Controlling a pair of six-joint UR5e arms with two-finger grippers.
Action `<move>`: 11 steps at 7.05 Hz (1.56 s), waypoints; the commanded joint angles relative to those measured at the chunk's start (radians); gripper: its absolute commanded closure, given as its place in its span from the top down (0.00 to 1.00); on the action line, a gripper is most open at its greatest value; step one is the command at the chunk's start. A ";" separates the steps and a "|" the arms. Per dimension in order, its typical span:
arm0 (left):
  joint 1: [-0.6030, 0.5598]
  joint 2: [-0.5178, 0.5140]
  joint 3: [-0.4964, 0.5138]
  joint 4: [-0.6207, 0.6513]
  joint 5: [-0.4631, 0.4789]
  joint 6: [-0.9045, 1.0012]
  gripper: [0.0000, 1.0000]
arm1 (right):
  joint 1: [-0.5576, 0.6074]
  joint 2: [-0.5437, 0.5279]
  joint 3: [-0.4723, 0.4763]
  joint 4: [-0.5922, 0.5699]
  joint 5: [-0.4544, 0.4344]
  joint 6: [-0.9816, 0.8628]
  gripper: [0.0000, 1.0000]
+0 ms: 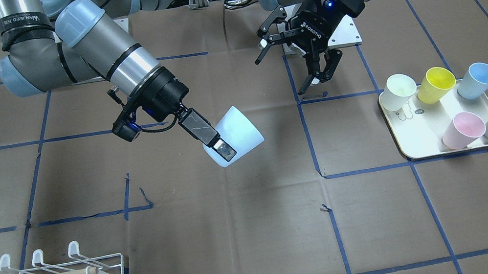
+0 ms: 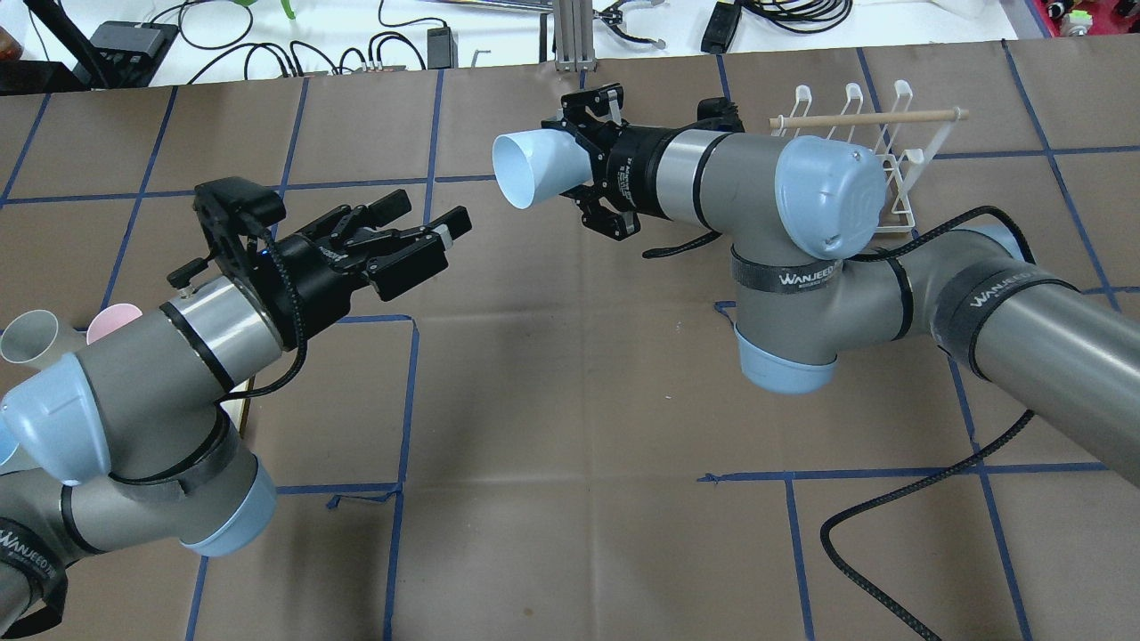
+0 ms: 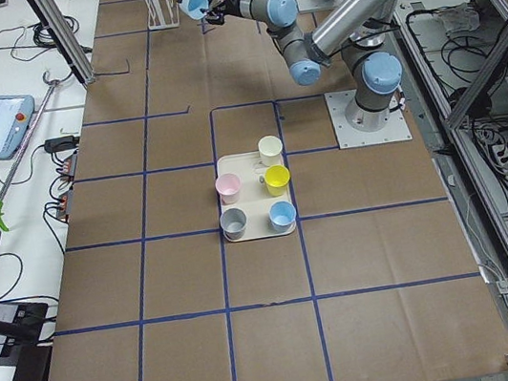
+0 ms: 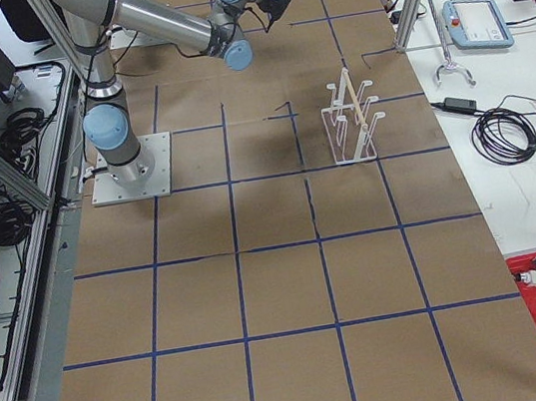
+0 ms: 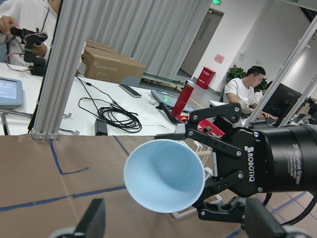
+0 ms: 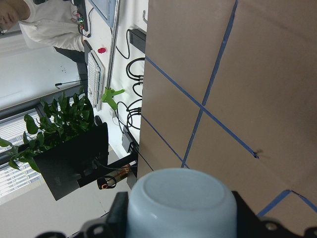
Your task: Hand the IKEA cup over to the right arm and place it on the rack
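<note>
In the overhead view, centre top, my right gripper (image 2: 577,165) was closed on the base end of the pale blue IKEA cup (image 2: 533,169), one finger on either side of its wall. The cup hung above the table on its side. Its long axis ran about level, and its open mouth pointed toward the frame's left.

Across a clear gap, left of centre, my left gripper (image 2: 427,224) faced that mouth with its fingers spread wide, holding nothing and touching nothing. I judged the handover done.

Farthest off, the rack (image 2: 899,165) stood in the upper right corner, behind the cup's base. The right arm (image 2: 802,258) was the nearer to it, so the cup would have to swing round.
</note>
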 commanded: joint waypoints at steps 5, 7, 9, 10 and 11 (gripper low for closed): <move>-0.019 0.014 0.291 -0.698 0.493 0.015 1.00 | -0.283 -0.018 -0.047 0.012 -0.020 -0.961 0.33; -0.106 0.018 0.466 -1.078 0.687 0.015 1.00 | -0.348 -0.014 -0.045 0.012 -0.022 -1.237 0.31; -0.140 -0.012 0.718 -1.611 0.834 0.018 1.00 | -0.371 -0.009 -0.044 0.005 -0.100 -1.417 0.31; -0.139 -0.012 0.766 -1.754 0.874 0.062 1.00 | -0.377 0.001 -0.050 -0.001 -0.167 -1.557 0.28; -0.134 0.006 0.758 -1.788 0.930 0.120 1.00 | -0.377 0.003 -0.053 -0.010 -0.186 -1.587 0.26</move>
